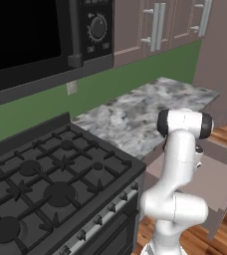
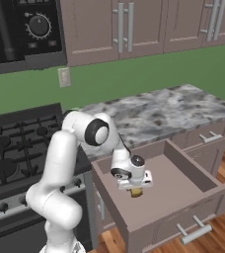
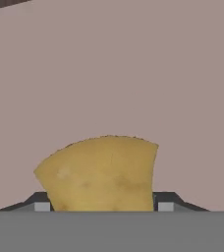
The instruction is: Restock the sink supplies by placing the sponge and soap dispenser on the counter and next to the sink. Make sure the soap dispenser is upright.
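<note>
I've got the sponge [image 3: 100, 172] sitting between the jaws down in the open drawer [image 2: 183, 190], can't tell if they've clamped yet. It looks soft and light, so I'd pinch it mid-body.

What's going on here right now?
The arm has reached down into the open drawer below the counter, beside the stove. Its gripper sits over the sponge, a finger on either side; whether it already grips the sponge can't be told.
</note>
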